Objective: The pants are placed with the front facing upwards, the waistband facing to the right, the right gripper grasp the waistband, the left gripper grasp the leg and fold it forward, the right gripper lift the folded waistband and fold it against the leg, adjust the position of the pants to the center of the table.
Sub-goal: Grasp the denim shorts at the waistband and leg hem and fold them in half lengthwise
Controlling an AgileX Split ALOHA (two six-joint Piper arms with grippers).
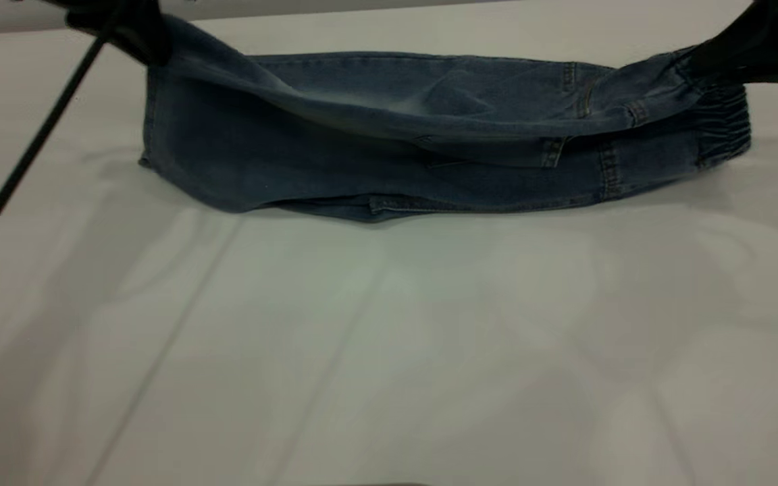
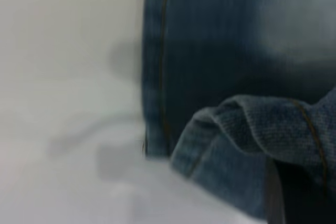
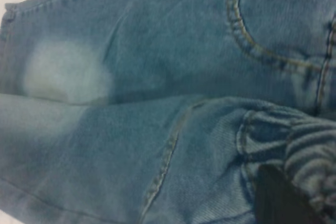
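Note:
The blue denim pants (image 1: 396, 155) lie lengthwise across the far part of the white table (image 1: 389, 337), half folded, the near half lifted over the far half. At the far left my left gripper (image 1: 142, 40) is shut on the leg hem and holds it off the table; in its wrist view the pinched leg hem (image 2: 252, 124) bunches over a dark finger (image 2: 275, 198). At the far right my right gripper (image 1: 706, 64) is shut on the gathered waistband (image 1: 723, 128), also raised. Its wrist view shows the ruched waistband (image 3: 299, 140) against a black finger (image 3: 278, 198) and a pale oval (image 3: 65, 72) on a leg.
A thin black cable (image 1: 31, 148) slants down from the left gripper toward the table's left edge. Faint creases run across the bare table in front of the pants. A wall edge shows at the far back.

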